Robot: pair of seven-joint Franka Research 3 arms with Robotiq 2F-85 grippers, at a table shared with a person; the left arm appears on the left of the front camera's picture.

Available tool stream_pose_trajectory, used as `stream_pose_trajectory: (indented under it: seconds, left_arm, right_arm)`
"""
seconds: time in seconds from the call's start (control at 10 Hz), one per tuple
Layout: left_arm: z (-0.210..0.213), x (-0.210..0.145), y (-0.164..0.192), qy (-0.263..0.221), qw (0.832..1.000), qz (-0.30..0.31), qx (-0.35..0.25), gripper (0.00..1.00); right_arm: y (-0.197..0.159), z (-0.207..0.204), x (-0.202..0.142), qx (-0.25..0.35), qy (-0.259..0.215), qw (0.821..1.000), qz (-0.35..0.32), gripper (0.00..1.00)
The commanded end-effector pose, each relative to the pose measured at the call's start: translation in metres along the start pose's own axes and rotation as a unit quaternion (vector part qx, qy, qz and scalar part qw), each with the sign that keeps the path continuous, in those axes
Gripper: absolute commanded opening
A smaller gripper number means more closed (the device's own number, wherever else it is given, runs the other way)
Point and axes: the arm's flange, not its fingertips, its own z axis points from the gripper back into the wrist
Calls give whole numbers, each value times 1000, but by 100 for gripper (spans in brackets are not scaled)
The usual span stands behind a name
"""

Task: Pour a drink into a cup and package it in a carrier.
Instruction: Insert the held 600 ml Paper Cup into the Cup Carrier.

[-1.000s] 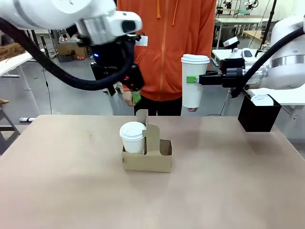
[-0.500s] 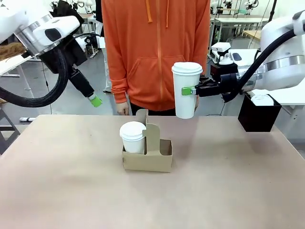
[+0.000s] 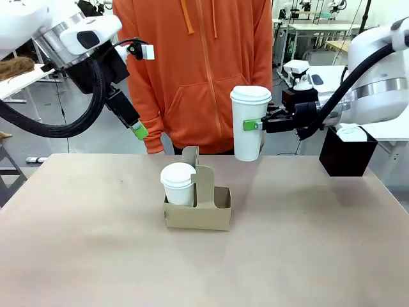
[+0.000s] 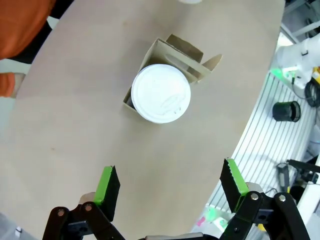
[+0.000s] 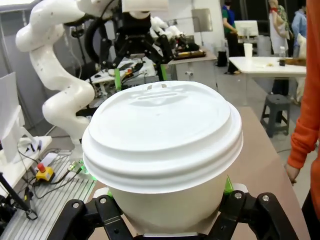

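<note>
Right gripper [image 3: 255,123] clamps cup [image 3: 249,123] (lidded).

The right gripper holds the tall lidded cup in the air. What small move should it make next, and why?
Probably carry the tall cup leftward and toward the robot until it hangs over the carrier's free slot. The right gripper is shut on the tall cup, which hangs above the table, beyond the carrier and to its right. A shorter lidded cup fills the left slot; the right one looks empty. The left gripper is open, well above.

Tall lidded white cup [image 3: 248,124] upright, airborne, upper centre-right; brown carrier [image 3: 198,206] mid-frame on surface, one slot filled.
</note>
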Motion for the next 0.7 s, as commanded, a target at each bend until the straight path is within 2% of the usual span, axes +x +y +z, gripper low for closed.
stream_pose_trajectory:
  seconds: [0.0,0.3,0.5,0.6]
  left_arm:
    - [-4,-23,15,-39,999,-33,2,100]
    - [-17,-66,29,-101,991,-84,3,100]
    - [-32,-88,40,-132,985,-110,6,100]
    - [-43,-96,43,-133,984,-122,1,100]
  right_arm:
    - [-3,-28,-27,25,-43,998,27,80]
    - [7,-59,-58,64,-86,994,33,80]
    - [9,-70,-70,75,-90,993,34,80]
    - [8,-76,-77,83,-84,993,29,80]
